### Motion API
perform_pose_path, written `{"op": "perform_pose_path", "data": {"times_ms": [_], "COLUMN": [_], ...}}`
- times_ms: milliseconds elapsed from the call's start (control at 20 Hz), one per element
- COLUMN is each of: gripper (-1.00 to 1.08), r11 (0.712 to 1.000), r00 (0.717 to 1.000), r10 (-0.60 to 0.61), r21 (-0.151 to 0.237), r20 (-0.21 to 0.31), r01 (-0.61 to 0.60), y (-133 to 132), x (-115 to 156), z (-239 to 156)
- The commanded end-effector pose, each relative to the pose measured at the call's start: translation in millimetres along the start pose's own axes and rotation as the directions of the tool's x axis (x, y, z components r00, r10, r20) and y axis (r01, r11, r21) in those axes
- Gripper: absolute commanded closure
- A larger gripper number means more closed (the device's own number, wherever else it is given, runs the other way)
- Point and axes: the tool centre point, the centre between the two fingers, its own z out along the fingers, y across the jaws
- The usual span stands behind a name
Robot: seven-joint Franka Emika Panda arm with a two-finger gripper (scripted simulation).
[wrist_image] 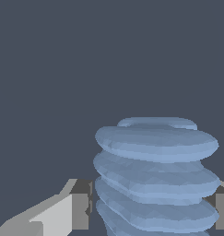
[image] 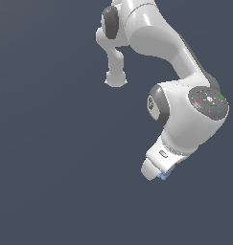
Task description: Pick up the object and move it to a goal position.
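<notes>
A: Where is the small light-blue ridged, gear-like piece (wrist_image: 155, 175)?

B: Between the fingers (wrist_image: 79, 209) of the white robot arm's pincer (image: 161, 173). In the wrist view a grey pad sits at each side of its stacked ridges, so the pincer is closed on it.

A: And from outside?

B: Only a blue sliver (image: 165, 175) peeks out under the pincer, low toward the exterior view's right, against plain dark grey.

object (wrist_image: 155, 175): light-blue, matt, ridged, plastic-looking
arm (image: 185, 119): glossy white shell, dark grey joints
fingers (wrist_image: 62, 214): smooth white, matt grey pads
</notes>
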Motion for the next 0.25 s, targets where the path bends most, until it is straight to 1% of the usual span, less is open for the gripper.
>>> {"op": "perform_pose_path", "data": {"times_ms": [0, 200], "gripper": [1.08, 1.08], "r11": [1.000, 1.000], "r00": [1.000, 1.000], "r10": [0.000, 0.000], "r21": [0.000, 0.000], "r20": [0.000, 0.000], "r01": [0.000, 0.000], "y": [0.2, 0.5], "x": [2.4, 3.2], "z": [-1.4, -1.7]}}
